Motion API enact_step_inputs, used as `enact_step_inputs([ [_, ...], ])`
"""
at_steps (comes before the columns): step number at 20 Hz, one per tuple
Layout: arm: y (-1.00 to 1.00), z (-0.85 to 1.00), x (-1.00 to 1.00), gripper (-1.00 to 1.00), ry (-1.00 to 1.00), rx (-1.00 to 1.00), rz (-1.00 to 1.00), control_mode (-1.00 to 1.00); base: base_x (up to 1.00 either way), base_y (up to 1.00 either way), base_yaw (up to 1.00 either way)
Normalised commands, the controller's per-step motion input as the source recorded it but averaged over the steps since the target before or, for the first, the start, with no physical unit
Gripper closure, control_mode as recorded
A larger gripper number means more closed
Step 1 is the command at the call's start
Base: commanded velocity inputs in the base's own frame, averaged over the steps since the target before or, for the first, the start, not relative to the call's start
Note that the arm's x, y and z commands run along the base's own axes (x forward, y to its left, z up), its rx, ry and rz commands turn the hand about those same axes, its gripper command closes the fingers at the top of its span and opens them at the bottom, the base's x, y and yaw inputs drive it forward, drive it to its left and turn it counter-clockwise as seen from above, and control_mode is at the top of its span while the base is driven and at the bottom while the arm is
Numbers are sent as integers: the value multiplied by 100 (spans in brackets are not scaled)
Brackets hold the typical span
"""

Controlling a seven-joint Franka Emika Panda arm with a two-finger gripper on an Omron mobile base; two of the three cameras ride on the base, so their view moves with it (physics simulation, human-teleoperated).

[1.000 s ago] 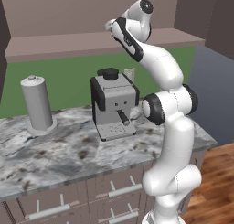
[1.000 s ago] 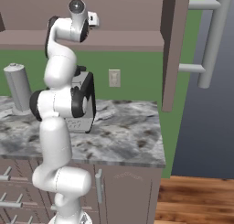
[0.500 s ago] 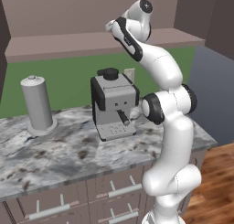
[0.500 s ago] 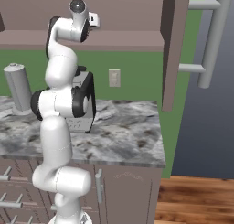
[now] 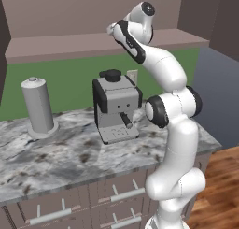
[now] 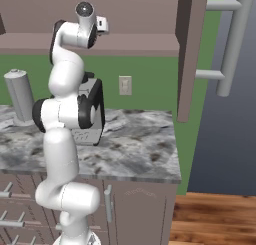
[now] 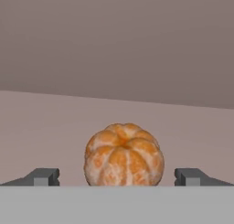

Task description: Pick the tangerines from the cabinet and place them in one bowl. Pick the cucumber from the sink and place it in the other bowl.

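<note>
Inside the cabinet, one tangerine sits between the open hand's fingertips.

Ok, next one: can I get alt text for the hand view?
A bright orange, segmented round tangerine sits on the flat mauve-brown cabinet shelf, centred between the open end effector and its two dark fingertips, which stand apart from the fruit. The cabinet's plain back panel rises behind it.

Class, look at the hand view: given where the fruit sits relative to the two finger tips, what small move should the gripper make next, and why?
Probably ease forward a touch, then close. The gripper is open, with a finger tip on each side of the orange tangerine, which sits centred between them on the cabinet shelf. The tips seem to reach only its near side, so a short advance should seat it before closing.
</note>
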Motion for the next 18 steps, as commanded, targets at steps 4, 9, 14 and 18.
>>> enact_step_inputs([
  [4, 10, -1, 13, -100, 0, 0, 0, -100, 0, 0, 0],
  [9, 1, 0, 8, -100, 0, 0, 0, -100, 0, 0, 0],
  [14, 0, 0, 1, -100, 0, 0, 0, -100, 0, 0, 0],
  [18, -9, 0, 16, -100, 0, 0, 0, -100, 0, 0, 0],
])
